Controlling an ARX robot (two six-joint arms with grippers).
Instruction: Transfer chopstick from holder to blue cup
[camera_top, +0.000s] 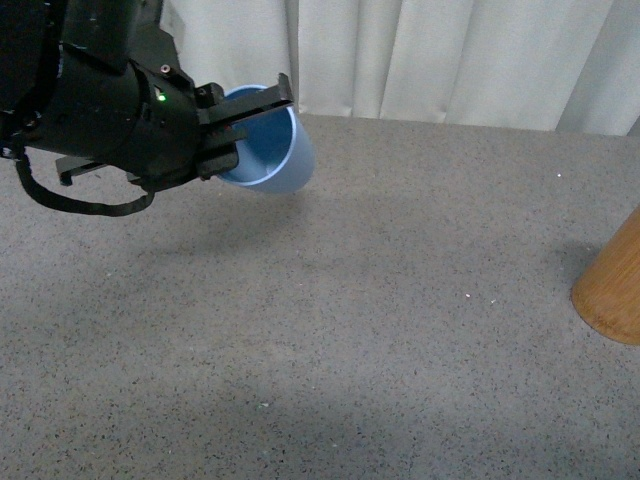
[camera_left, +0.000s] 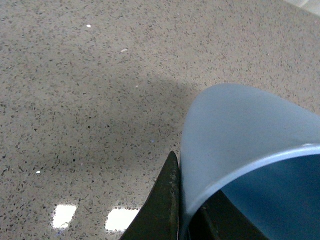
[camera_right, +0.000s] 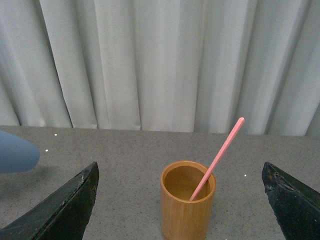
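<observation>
My left gripper is shut on the rim of the light blue cup and holds it tilted above the table at the far left. In the left wrist view the cup fills the lower right of the frame, with one finger outside the wall and one inside. The orange-brown wooden holder stands upright on the table, with one salmon-pink chopstick leaning out of it. My right gripper is open, its fingers wide on either side of the holder and short of it. Only the holder's edge shows in the front view.
The grey speckled table spreads under both arms. A white curtain hangs along the far edge. The cup's base shows at the side of the right wrist view.
</observation>
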